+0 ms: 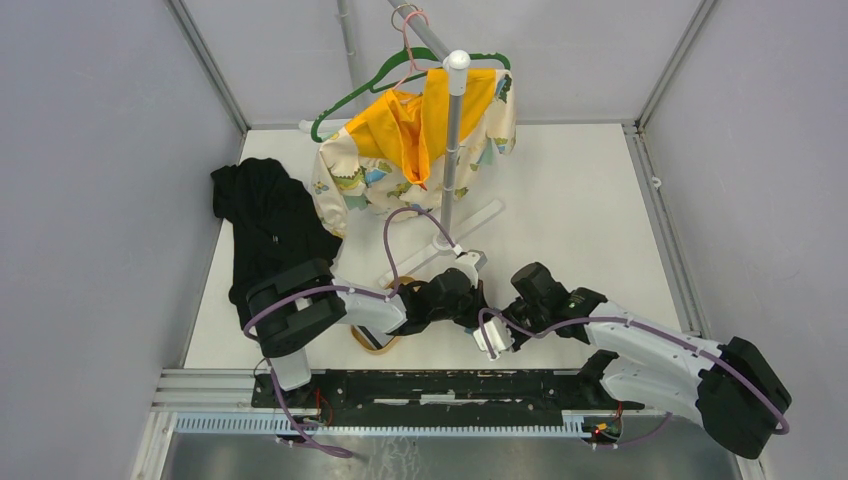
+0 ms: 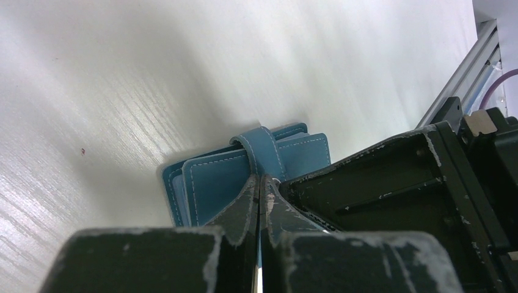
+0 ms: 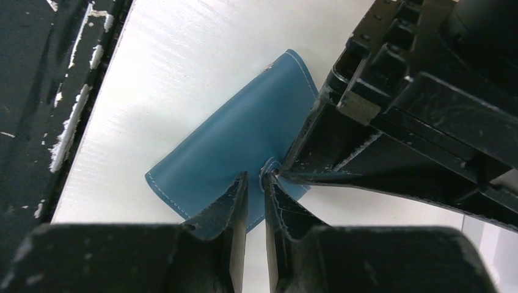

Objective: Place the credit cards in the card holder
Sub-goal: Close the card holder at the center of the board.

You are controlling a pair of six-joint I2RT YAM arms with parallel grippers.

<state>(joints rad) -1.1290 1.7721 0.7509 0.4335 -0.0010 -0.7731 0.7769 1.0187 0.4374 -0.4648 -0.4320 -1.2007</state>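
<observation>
The teal-blue card holder (image 2: 214, 183) hangs just above the white table, its strap looped over the top. My left gripper (image 2: 261, 180) is shut on that strap. In the right wrist view the holder's outer cover (image 3: 232, 140) lies at my right gripper (image 3: 255, 178), whose jaws stand a narrow gap apart with the cover's edge showing in the gap. The left gripper's fingers (image 3: 366, 159) pinch the tab beside it. In the top view both grippers meet near the table's front middle, left (image 1: 478, 300) and right (image 1: 500, 322), hiding the holder. A credit card is in view in the tan tray.
A tan oval wooden tray (image 1: 372, 343) peeks out under the left arm. A black garment (image 1: 265, 220) lies at the left. A stand (image 1: 452, 150) with a yellow and cream garment (image 1: 400, 160) and a green hanger (image 1: 350, 100) is at the back. A metal rail (image 1: 400, 385) runs along the near edge.
</observation>
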